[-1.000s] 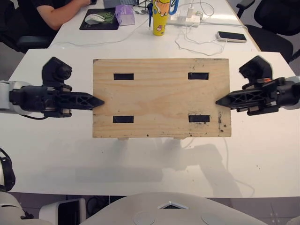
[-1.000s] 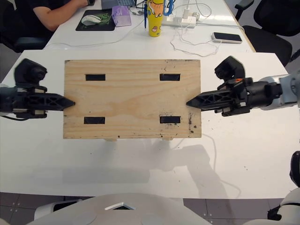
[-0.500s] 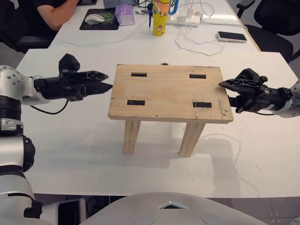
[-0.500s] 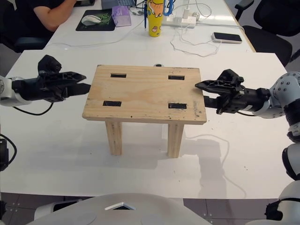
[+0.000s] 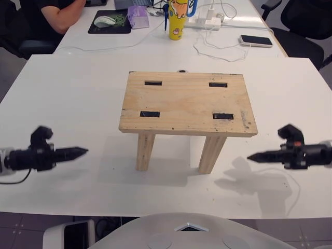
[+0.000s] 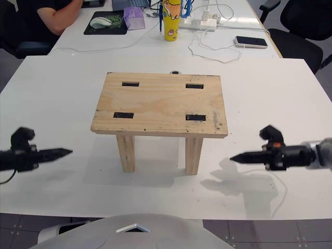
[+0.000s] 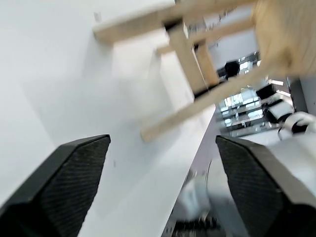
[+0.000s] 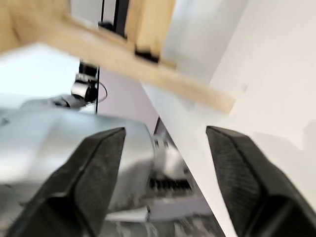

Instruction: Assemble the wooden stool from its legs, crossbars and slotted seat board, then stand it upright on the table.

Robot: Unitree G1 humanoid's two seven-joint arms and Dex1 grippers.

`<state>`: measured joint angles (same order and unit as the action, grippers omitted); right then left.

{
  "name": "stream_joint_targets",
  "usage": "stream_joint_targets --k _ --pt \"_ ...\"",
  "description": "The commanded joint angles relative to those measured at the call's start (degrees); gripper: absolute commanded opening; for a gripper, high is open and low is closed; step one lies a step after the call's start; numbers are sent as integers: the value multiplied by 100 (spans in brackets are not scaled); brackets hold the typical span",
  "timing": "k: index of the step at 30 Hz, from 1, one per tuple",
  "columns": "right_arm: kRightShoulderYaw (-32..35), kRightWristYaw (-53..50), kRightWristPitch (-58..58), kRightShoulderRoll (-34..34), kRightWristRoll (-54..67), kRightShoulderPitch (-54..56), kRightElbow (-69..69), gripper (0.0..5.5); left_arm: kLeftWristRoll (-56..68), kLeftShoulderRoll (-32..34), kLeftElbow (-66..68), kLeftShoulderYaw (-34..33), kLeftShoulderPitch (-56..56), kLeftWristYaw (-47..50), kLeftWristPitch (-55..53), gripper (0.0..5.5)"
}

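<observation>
The assembled wooden stool stands upright on its legs in the middle of the white table [image 5: 62, 93]. Its slotted seat board [image 5: 187, 101] faces up, and two front legs [image 5: 145, 150] [image 5: 210, 153] show beneath it. My left gripper [image 5: 78, 151] hovers low near the table's front left, well clear of the stool and pointing toward it. My right gripper [image 5: 254, 157] mirrors it at the front right. Both are open and hold nothing: in the left wrist view the fingers [image 7: 74, 182] stand wide apart with the stool's legs and crossbars [image 7: 192, 54] beyond, and the right wrist view shows spread fingers [image 8: 94, 177] likewise.
A second table behind carries a yellow cup [image 5: 177, 21], a phone [image 5: 256, 40], a mouse on a dark pad [image 5: 106, 21], a purple box [image 5: 137, 15] and a power strip with cables [image 5: 207, 23]. A thin cable's shadow lies at the front right.
One second ago both grippers held the stool by the ends of its seat, lifted. It then stood on the table with the grippers open beside it. Now both arms have drawn back toward the front edge.
</observation>
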<state>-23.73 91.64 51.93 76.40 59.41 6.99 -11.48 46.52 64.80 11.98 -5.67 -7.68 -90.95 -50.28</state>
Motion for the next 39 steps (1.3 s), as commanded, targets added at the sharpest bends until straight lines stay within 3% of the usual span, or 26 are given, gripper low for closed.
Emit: stream_joint_targets --k 1,6,11,15,21,25,39 --pt "1259 -895 -2635 124 -1113 -3031 2874 239 -1008 356 -3610 -1245 -2692 -121 1771 325" --pt "1340 -1216 -3417 -857 -1537 -3072 3135 147 -897 -274 -5131 -1030 -2356 445 2069 234" --pt "1415 -1920 -3823 -1947 -1909 -2253 3188 60 -1401 -920 -5464 -211 -1414 1440 2673 148" --pt "1418 -1967 -3955 -2419 -2220 -1699 2861 0 -1975 -1145 -5269 410 -1127 1782 3081 84" --pt "1344 -1780 -4029 -2707 -2568 -1283 2515 0 -2487 -1410 -4563 1163 -440 1954 3425 3" --pt "1358 -1740 -4105 -2914 -2769 -1061 2254 0 -2894 -1796 -3850 1601 88 2201 3709 3" --pt "1195 -1347 -4468 -3424 -3514 53 1138 0 -3495 -2645 -1615 2096 1727 2461 4352 3"
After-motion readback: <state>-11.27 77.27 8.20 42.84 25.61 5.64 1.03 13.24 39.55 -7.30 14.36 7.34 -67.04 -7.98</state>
